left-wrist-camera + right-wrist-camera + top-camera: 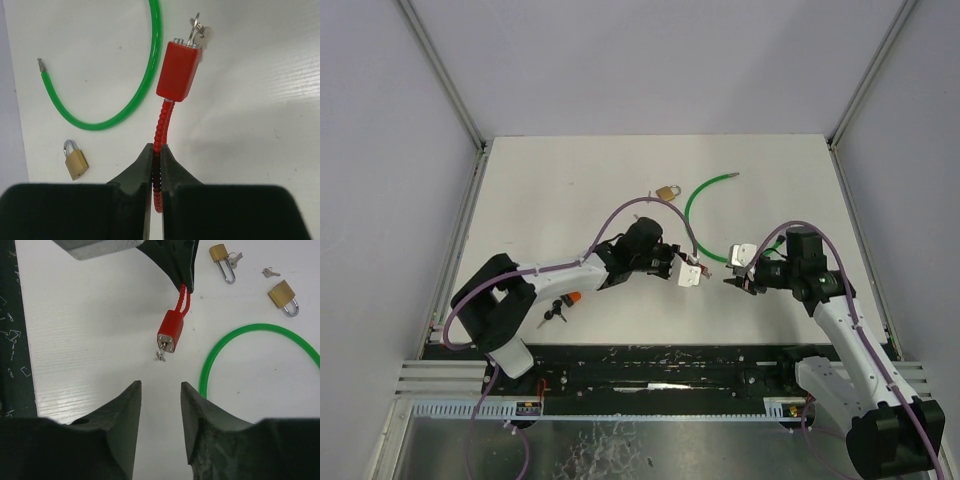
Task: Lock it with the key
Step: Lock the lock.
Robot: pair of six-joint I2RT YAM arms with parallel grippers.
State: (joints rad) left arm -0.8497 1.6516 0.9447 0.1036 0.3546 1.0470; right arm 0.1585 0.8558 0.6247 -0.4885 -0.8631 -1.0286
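A red lock (179,71) hangs from its red beaded cable (161,127), and my left gripper (156,150) is shut on that cable. A small silver key (196,29) sticks out of the lock's far end. In the right wrist view the lock (170,331) points its key (161,355) toward my right gripper (160,385). That gripper is open, holds nothing, and sits a short way back from the key. From above, the left gripper (698,272) and the right gripper (730,280) face each other at mid-table.
A green cable (705,195) curves across the table behind the grippers. One brass padlock (220,255) has a key beside it, a second padlock (282,292) lies nearby, and a loose key (270,273) lies between them. Small keys (560,305) lie near the left arm.
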